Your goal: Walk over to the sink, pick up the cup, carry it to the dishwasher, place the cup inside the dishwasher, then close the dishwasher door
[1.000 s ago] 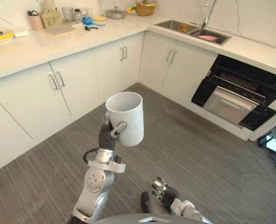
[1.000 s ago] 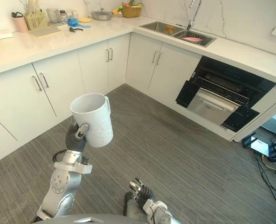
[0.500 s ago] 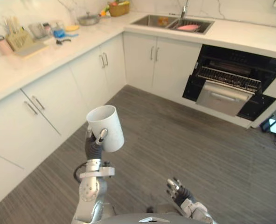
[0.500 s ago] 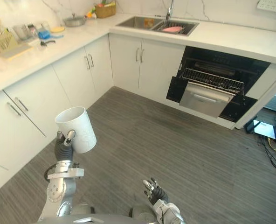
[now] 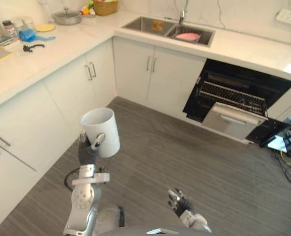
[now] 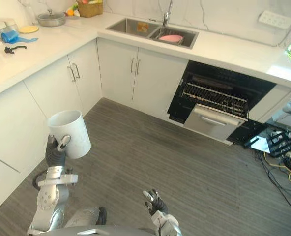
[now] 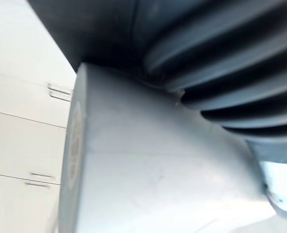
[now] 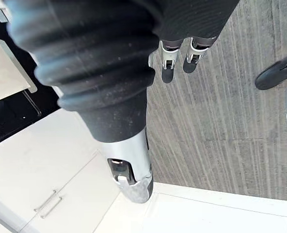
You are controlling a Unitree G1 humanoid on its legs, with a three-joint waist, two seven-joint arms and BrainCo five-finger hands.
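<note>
A white cup (image 5: pixel 101 131) stands upright in the air in front of me, and my left hand (image 5: pixel 88 151) is shut on its lower side with the thumb across the wall. Up close the cup's white wall (image 7: pixel 148 170) lies against that hand's dark cover. The dishwasher (image 5: pixel 236 93) is under the counter to the right of the sink (image 5: pixel 165 28). Its door (image 5: pixel 231 121) hangs down open and a wire rack (image 5: pixel 231 97) shows in the dark inside. My right hand (image 5: pixel 178 200) hangs low over the floor, its fingers (image 8: pixel 170 59) relaxed and holding nothing.
White cabinets (image 5: pixel 91 78) run along the left and far sides under a pale counter (image 5: pixel 47 49) carrying a pot (image 5: pixel 67 17), a basket (image 5: pixel 102 7) and small items. A pink dish (image 5: pixel 187 36) lies in the sink. Cables and gear (image 6: pixel 283 147) lie on the floor at right.
The camera has swung to the right, so the dishwasher now sits nearer the middle and the left counter has slid partly out. The cup stays held in my left hand.
</note>
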